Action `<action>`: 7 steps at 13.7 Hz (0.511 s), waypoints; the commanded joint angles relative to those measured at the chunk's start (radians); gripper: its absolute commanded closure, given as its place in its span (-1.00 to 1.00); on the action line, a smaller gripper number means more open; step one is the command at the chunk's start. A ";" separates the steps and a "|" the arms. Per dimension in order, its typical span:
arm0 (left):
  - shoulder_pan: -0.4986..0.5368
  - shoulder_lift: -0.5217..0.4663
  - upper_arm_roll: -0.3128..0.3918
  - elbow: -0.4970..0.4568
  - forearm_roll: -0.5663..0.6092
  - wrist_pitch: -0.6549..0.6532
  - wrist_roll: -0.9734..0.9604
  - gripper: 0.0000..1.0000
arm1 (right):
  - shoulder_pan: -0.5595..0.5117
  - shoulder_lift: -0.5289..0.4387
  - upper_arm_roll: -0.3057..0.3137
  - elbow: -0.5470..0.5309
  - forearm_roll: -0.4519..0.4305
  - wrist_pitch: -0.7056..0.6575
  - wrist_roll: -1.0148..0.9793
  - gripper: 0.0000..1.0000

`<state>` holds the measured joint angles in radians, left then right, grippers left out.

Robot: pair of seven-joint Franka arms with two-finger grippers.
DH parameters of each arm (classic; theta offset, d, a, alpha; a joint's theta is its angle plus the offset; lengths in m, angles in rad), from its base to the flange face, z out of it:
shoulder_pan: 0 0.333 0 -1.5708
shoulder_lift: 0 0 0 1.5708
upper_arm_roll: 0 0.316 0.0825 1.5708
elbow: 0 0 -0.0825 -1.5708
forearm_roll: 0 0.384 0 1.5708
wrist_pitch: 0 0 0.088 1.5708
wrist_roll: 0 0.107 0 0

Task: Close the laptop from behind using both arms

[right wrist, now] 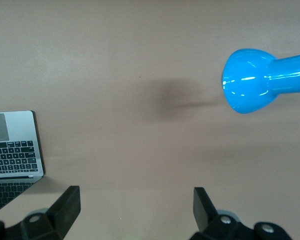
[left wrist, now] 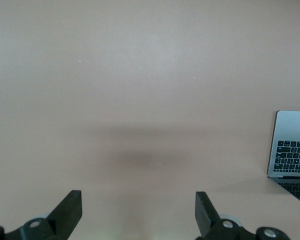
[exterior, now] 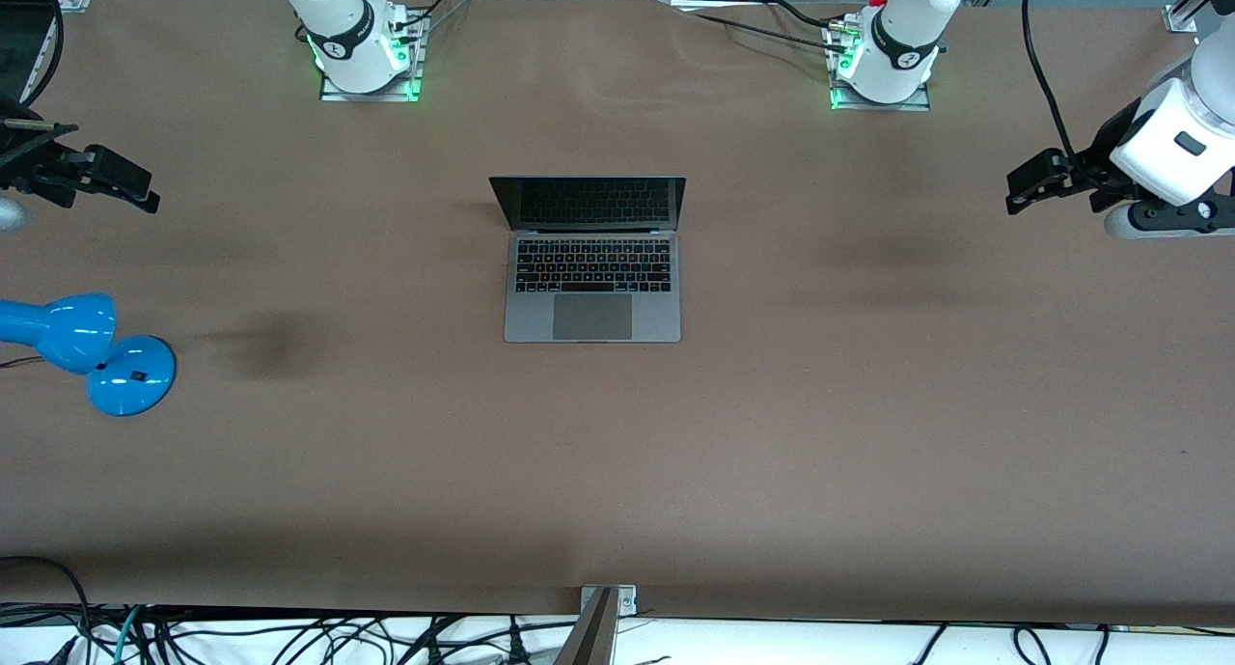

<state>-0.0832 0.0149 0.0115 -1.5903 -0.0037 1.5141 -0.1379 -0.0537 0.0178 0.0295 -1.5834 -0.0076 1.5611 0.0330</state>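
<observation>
**Laptop open, both arms parked wide**

A brown counter (exterior: pixel 868 433) fills the scene, with the laptop (exterior: pixel 592 289) at its middle, lid upright, screen dark and facing the front camera. A blue lamp (exterior: pixel 87 351) stands toward the right arm's end. The left claw (exterior: pixel 1047 180) hangs over the left arm's end, the right claw (exterior: pixel 106 178) over the other; both have fingers spread and hold nothing. The closing step has not begun. Next, each arm likely needs to swing inward to the lid's back face and press it down together.
</observation>
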 commanded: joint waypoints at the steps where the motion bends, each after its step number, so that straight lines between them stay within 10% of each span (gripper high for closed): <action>1: 0.008 -0.004 -0.005 0.006 -0.012 0.001 0.017 -1.00 | 0.000 0.007 0.001 0.019 -0.002 -0.006 -0.002 -1.00; 7: 0.008 -0.001 -0.030 0.010 0.001 0.011 0.017 -1.00 | 0.000 0.008 0.001 0.019 -0.002 -0.004 -0.007 -1.00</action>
<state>-0.0829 0.0151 -0.0102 -1.5903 -0.0038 1.5161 -0.1369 -0.0537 0.0179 0.0296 -1.5834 -0.0076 1.5612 0.0331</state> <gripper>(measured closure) 0.000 0.000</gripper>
